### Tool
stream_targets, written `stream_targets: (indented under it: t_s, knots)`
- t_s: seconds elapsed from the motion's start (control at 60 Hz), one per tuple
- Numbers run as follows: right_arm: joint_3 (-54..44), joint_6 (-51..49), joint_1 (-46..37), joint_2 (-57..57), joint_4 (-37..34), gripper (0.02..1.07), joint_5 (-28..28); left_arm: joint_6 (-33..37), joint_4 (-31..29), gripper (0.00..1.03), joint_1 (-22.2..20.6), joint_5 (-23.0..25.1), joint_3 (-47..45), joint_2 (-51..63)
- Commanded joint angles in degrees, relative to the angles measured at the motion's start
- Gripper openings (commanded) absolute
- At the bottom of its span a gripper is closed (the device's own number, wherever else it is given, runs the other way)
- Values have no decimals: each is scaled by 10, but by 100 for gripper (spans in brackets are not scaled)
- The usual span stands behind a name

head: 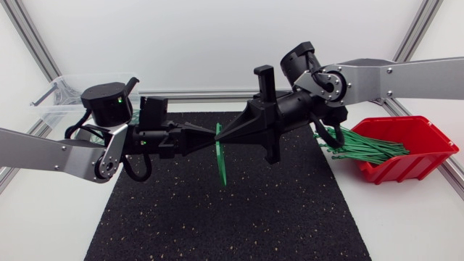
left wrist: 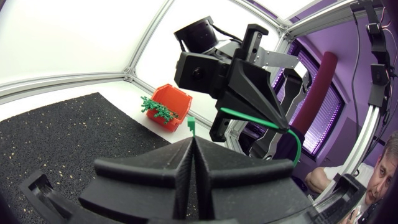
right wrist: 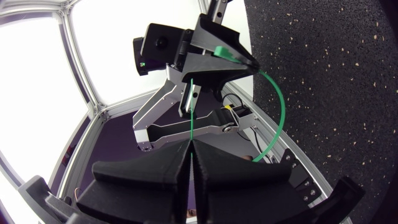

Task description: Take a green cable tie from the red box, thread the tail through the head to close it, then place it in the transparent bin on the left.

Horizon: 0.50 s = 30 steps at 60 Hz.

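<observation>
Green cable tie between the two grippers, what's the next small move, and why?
Probably nudge the right gripper slightly to line its end of the green cable tie with the end in the left gripper. Both are shut on the tie, bowed into a loop above the black mat; a threaded head isn't visible.

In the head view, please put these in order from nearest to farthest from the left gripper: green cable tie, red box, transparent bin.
1. green cable tie: clamped in the left gripper itself, at mid-table.
2. transparent bin: at the back left corner.
3. red box: at the far right side.
</observation>
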Motion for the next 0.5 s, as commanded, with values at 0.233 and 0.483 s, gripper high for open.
stream_targets:
  t_s: [0.233,0.483]
  knots:
    - [86,-41,-20,-18,-111,8,13,-58,6,4,-2,-19,40,-35]
    - [89,-44,-24,-17,-119,8,13,-99,-2,4,14,-20,70,-50]
